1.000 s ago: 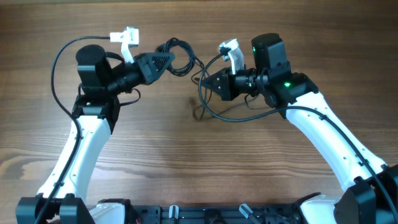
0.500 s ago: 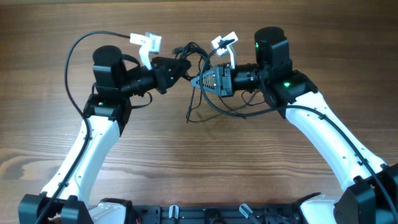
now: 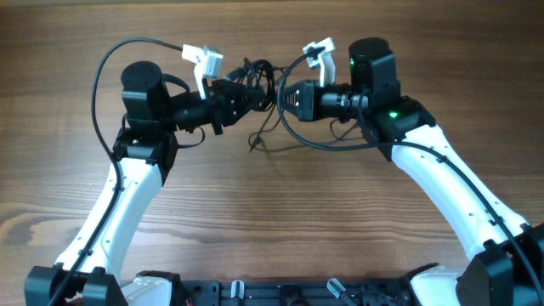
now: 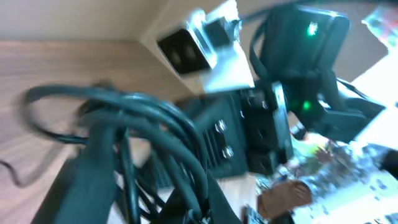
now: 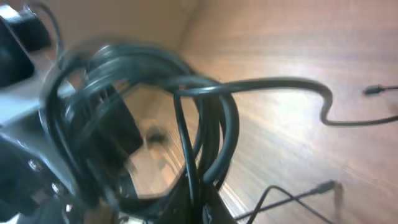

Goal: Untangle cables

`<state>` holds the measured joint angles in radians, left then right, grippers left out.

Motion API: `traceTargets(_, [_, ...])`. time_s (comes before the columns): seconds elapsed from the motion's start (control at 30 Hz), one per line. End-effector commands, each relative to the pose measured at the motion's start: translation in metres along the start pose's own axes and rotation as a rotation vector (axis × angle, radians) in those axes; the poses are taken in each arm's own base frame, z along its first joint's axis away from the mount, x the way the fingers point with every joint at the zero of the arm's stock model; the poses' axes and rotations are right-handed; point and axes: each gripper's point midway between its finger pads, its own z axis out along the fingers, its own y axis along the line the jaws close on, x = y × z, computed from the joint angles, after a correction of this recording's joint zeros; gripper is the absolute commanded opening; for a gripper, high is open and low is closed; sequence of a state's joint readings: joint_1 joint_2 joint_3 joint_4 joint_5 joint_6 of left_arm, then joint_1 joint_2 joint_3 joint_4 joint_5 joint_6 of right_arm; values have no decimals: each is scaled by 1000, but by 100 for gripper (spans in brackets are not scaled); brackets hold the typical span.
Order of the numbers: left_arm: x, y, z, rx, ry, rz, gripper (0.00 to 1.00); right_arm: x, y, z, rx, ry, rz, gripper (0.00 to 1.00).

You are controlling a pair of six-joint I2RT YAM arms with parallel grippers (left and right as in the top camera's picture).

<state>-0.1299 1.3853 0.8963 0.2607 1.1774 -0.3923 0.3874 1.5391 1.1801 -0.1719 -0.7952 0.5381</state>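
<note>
- The cables (image 3: pixel 255 75) hang as 1 knotted black bundle held above the wooden surface (image 3: pixel 280 221), between the 2 arms.
- The left fingers (image 3: pixel 245 95) are closed tight on strands at the bundle's left side. In the left wrist view the cables (image 4: pixel 143 124) loop right over them, blurred.
- The right fingers (image 3: pixel 286 95) are closed tight on the bundle's right side. In the right wrist view the cables (image 5: pixel 205 112) converge down into them.
- The 2 sets of fingers are just beside each other, with only the bundle between them, so there is little free room there.
- Below the bundle, toward the arm bases, lies a broad stretch of bare wood.
- Left and right of the bundle, beyond each arm, the wood is also bare.
- Beyond the bundle the wood runs out of the overhead view, so no edge of the surface shows there.
- 1 loose strand (image 3: pixel 253 140) drops from the bundle and touches the wood just below it.
- A long loop (image 3: pixel 327 144) sags from the bundle beneath the right arm.
- Compared with 1 second ago, the fingers are much closer together. The left ones have swung in toward the right ones, and the right ones have risen toward the far side.
- The coil that sat on the left fingers alone now meets the right ones.
- The sagging loop is pulled up shorter than before.
</note>
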Motion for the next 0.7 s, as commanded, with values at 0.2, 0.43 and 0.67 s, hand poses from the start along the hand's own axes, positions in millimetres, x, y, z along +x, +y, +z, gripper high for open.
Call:
traceTargets(0.2, [26,-53,20,212,123,57,4,2,2,8,-6,6,50,14])
traceTargets(0.43, [20,-45,1,216,110,44,4,20,-27,-5,77,76,38,70])
traceTargets(0.67, [9,-37,-43,251,85,35,4,38,-29,-33,-58,167,-167,78])
